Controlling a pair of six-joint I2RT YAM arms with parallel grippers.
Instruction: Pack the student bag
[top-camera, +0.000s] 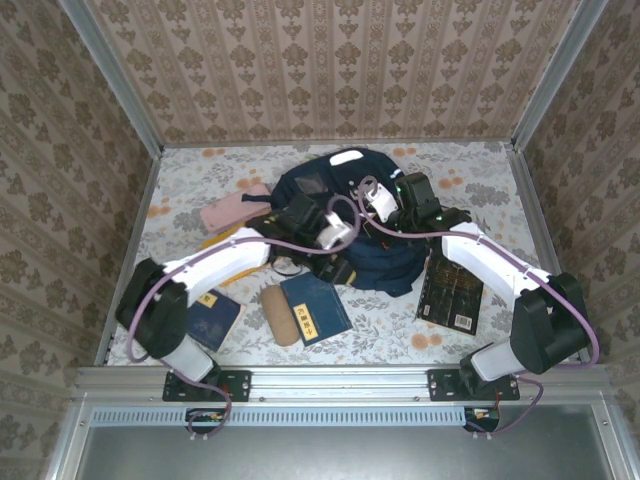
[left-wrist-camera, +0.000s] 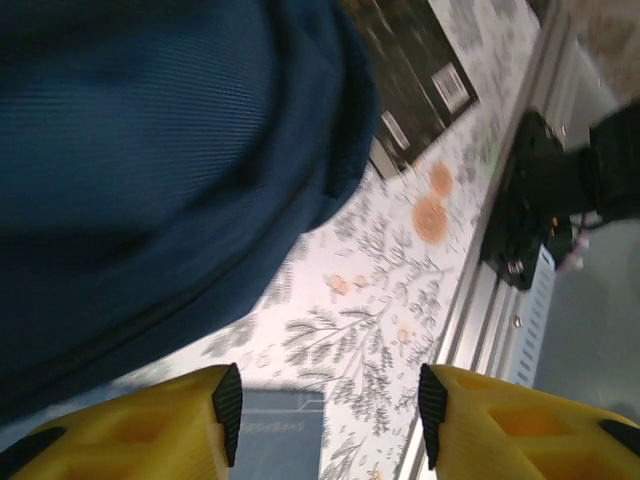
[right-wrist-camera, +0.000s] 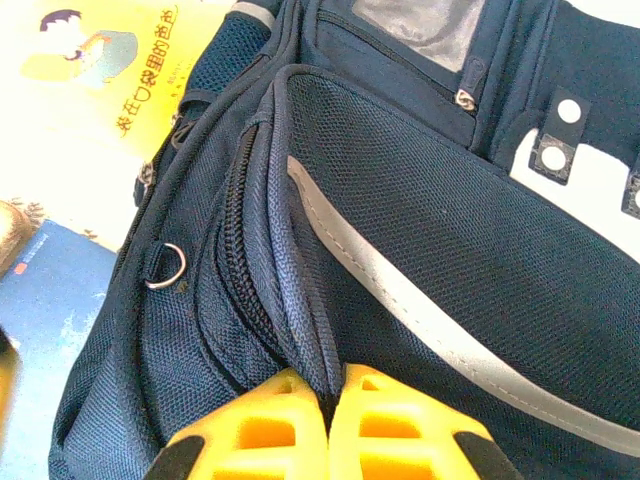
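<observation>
At six o'clock, nearest me, the blue rectangular book (top-camera: 315, 308) still lies out, as does the black glossy paperback (top-camera: 451, 290) at four o'clock, so I judge packing barely begun. Mid-table sits the navy-blue striped fabric student bag (top-camera: 385, 268). Unlike the overhead, my wrist views show the grips: right gripper (right-wrist-camera: 330, 392) pinched on its zip edge, left gripper (left-wrist-camera: 328, 405) wide, empty.
</observation>
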